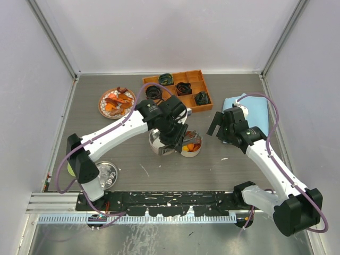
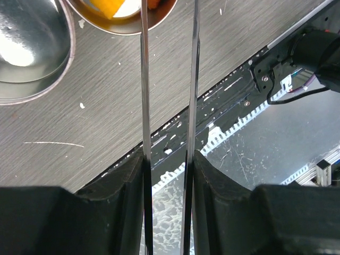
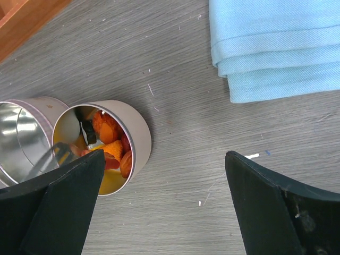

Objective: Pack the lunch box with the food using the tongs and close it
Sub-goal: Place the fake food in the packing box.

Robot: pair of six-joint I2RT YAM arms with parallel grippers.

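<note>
Grey wood-grain bench (image 1: 159, 175), white walls all round. The tongs (image 2: 143, 95) sit in the left claw (image 2: 169, 164), which is drawn narrow and clamped on their two thin arms. The arms run side by side with a gap between them, out over the rim of the food tin (image 3: 137, 133); their tips are cut off in the left wrist view. That tin stands mid-bench, and the food (image 3: 109, 141), orange and red chunks, is piled inside. An empty tin (image 3: 21, 127) touches its left side. More food (image 1: 118, 100) lies on a plate (image 1: 102, 103) towards the far left corner. A round lid (image 1: 109, 172) lies near the left corner of the near edge. The right claw (image 3: 164, 159) spreads wide, holding nothing, above bare bench between the food tin and a folded blue cloth (image 3: 276, 48). At the far edge an orange tray (image 1: 206, 90) holds dark coiled lumps (image 1: 184, 88).
</note>
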